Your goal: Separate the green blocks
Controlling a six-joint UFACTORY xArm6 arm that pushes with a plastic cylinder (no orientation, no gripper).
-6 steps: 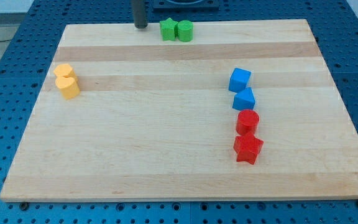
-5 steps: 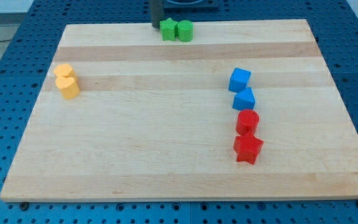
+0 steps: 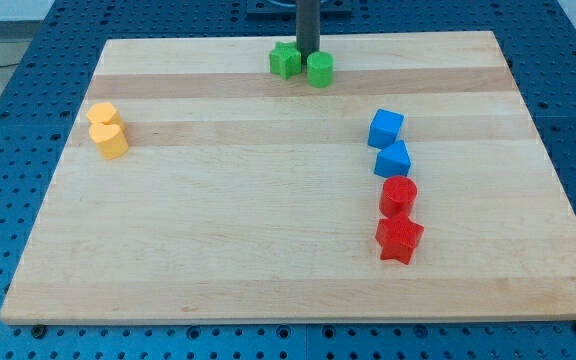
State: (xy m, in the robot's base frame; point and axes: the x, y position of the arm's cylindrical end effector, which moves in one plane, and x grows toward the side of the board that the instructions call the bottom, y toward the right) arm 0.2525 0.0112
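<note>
Two green blocks sit near the top edge of the wooden board (image 3: 268, 200). The left one is a green star-shaped block (image 3: 285, 61). The right one is a green cylinder (image 3: 319, 69), slightly lower. My tip (image 3: 307, 55) stands between them, at their upper side, touching or nearly touching both. A small gap shows between the two green blocks below the rod.
Two yellow blocks (image 3: 107, 130) touch at the view's left. A blue cube (image 3: 386, 128) and another blue block (image 3: 393, 160) sit at the right, with a red cylinder (image 3: 399, 195) and a red star (image 3: 399, 239) below them.
My tip has moved right from left of the green pair to between them. Both green blocks have shifted right and a little down, and the cylinder has parted from the star.
</note>
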